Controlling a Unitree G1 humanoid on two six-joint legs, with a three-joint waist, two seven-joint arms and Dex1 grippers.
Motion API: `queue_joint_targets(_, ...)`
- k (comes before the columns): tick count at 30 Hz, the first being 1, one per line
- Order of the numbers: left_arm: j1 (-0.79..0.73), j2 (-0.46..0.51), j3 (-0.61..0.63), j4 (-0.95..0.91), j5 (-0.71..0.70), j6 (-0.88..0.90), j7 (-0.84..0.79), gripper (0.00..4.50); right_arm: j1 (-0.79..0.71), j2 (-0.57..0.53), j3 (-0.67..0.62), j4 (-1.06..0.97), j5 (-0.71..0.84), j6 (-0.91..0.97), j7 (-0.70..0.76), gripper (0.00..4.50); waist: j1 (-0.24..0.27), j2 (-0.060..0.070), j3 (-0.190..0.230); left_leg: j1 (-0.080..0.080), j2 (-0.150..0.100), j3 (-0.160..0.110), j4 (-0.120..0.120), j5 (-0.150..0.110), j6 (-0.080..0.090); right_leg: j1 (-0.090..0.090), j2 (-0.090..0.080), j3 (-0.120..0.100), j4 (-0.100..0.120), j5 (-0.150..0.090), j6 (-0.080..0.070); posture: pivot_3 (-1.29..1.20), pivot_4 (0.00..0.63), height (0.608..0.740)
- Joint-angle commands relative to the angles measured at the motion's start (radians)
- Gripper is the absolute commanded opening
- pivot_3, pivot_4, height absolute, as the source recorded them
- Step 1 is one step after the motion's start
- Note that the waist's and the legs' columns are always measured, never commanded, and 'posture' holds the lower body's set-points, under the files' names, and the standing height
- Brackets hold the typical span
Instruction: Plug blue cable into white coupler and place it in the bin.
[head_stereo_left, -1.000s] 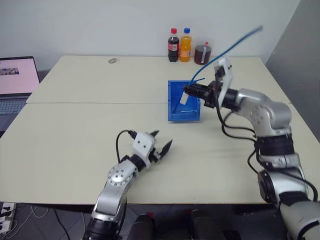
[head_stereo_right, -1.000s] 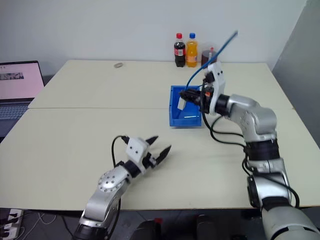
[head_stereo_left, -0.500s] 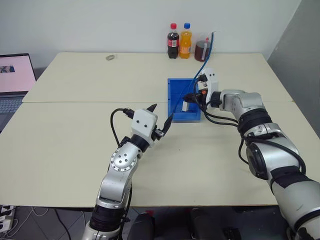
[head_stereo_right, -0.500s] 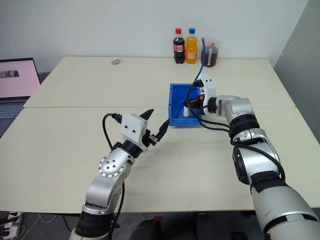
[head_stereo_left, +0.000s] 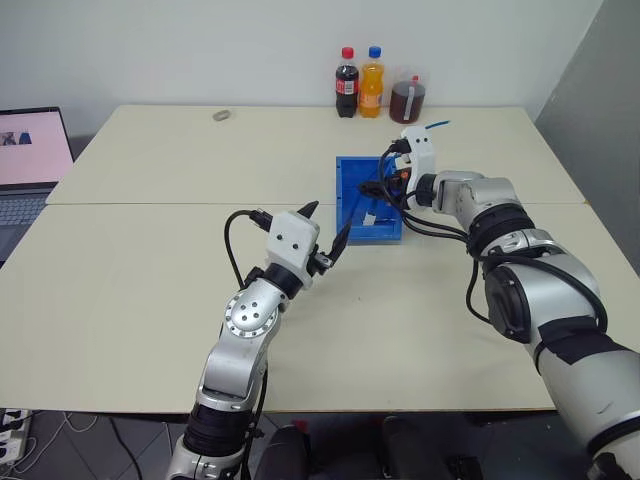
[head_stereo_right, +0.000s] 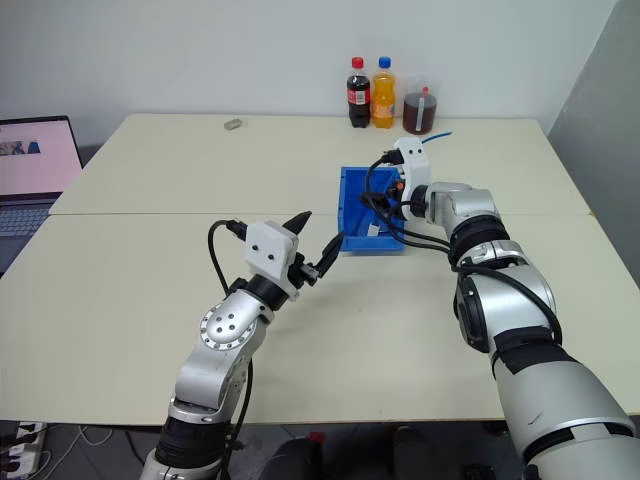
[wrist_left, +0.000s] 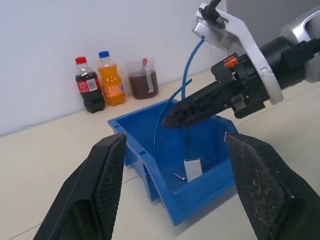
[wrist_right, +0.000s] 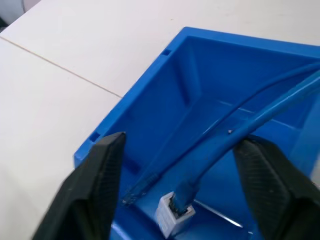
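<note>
The bin (head_stereo_left: 350, 175) stands on the table's middle right. Inside it lies the white coupler (wrist_right: 175, 212) with the blue cable (wrist_right: 235, 132) plugged into it; the same coupler (wrist_left: 192, 169) rests on the bin floor. The cable (wrist_left: 187, 65) runs up out of the bin, and its free end (head_stereo_left: 434, 125) hangs past the right wrist. My right gripper (wrist_right: 184, 141) reaches into the bin, open, with the cable passing loosely between its fingers (wrist_right: 100, 175). My left gripper (head_stereo_left: 325, 225) hovers open just in front of the bin's near left corner, holding nothing.
Two bottles (head_stereo_left: 346, 85) (head_stereo_left: 372, 83) and a jar of dark liquid (head_stereo_left: 406, 100) stand at the table's far edge behind the bin. A small grey ring (head_stereo_left: 220, 116) lies at the far left. A laptop (head_stereo_left: 30, 150) sits beyond the left edge.
My right gripper came down into the bin with the coupler and cable, then opened and released them. The cable's free end fell from upright. My left arm rose toward the bin.
</note>
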Motion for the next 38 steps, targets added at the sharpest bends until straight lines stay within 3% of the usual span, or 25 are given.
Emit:
queue_joint_targets(1, -0.012, -0.002, -0.004, -0.007, 0.004, -0.019, 0.005, 3.28, -0.058, -0.035, -0.048, -0.043, 0.002, -0.051, -0.030, 3.82, 0.000, 0.000, 0.000, 0.000, 0.000, 0.000, 0.000, 0.000, 0.000, 0.000, 0.000, 0.000, 0.000, 0.000, 0.000, 0.00, 0.150, 0.740)
queue_joint_targets(7, 0.003, -0.007, -0.001, -0.013, 0.010, -0.023, 0.024, 3.28, 0.059, -0.091, -0.089, -0.201, 0.003, -0.174, -0.106, 3.82, 0.001, 0.000, 0.000, 0.000, 0.000, 0.000, 0.000, 0.000, 0.000, 0.000, 0.000, 0.000, 0.000, 0.000, 0.000, 0.00, 0.150, 0.740)
queue_joint_targets(9, 0.012, -0.011, 0.006, -0.016, 0.014, -0.028, 0.041, 3.28, 0.156, -0.093, -0.121, -0.354, 0.023, -0.213, -0.139, 3.82, 0.004, 0.000, 0.000, 0.000, 0.000, 0.000, 0.000, 0.000, 0.000, 0.001, 0.000, 0.000, 0.000, 0.000, 0.000, 0.00, 0.150, 0.740)
queue_joint_targets(13, 0.016, -0.021, 0.048, -0.002, 0.054, -0.058, 0.125, 3.28, 0.488, -0.025, -0.124, -0.910, 0.030, -0.171, -0.266, 3.82, 0.003, 0.000, 0.000, -0.001, 0.000, -0.001, 0.001, 0.000, 0.000, 0.001, -0.001, -0.001, 0.000, 0.000, 0.000, 0.00, 0.150, 0.740)
queue_joint_targets(21, 0.049, -0.046, 0.114, 0.011, 0.130, -0.081, 0.275, 3.28, 0.912, 0.119, -0.059, -1.386, -0.099, -0.144, -0.526, 3.82, 0.002, 0.001, -0.001, 0.002, 0.001, -0.001, 0.001, 0.000, 0.000, 0.002, 0.000, 0.001, 0.002, 0.001, 0.001, 0.00, 0.150, 0.740)
queue_joint_targets(24, 0.139, -0.045, 0.164, 0.004, 0.144, -0.088, 0.325, 3.28, 1.117, 0.176, -0.034, -1.501, -0.089, -0.163, -0.551, 3.82, 0.002, 0.000, -0.004, 0.004, 0.001, -0.001, 0.001, 0.001, -0.001, 0.005, 0.000, 0.001, 0.000, 0.001, 0.002, 0.00, 0.150, 0.740)
queue_joint_targets(30, 0.357, -0.046, 0.202, 0.004, 0.105, -0.122, 0.305, 3.28, 1.420, 0.148, 0.044, -1.668, -0.109, -0.169, -0.502, 3.82, 0.002, 0.000, -0.003, 0.005, 0.000, 0.000, 0.001, 0.000, -0.001, 0.005, -0.001, 0.002, -0.001, 0.001, 0.003, 0.00, 0.150, 0.740)
queue_joint_targets(34, 0.432, -0.044, 0.206, -0.063, 0.082, -0.115, 0.281, 3.28, 1.486, 0.071, 0.004, -1.690, -0.118, -0.190, -0.471, 3.82, 0.001, -0.002, -0.002, 0.009, 0.001, 0.000, 0.001, 0.000, -0.001, 0.008, 0.001, 0.002, -0.001, -0.002, 0.008, 0.00, 0.150, 0.740)
queue_joint_targets(38, 0.408, -0.044, 0.197, -0.134, 0.055, -0.044, 0.260, 3.28, 1.451, 0.046, -0.069, -1.668, -0.084, -0.176, -0.490, 3.82, 0.003, -0.002, -0.002, 0.011, 0.001, 0.000, 0.002, 0.002, -0.001, 0.009, 0.003, 0.002, 0.000, -0.001, 0.010, 0.00, 0.150, 0.740)
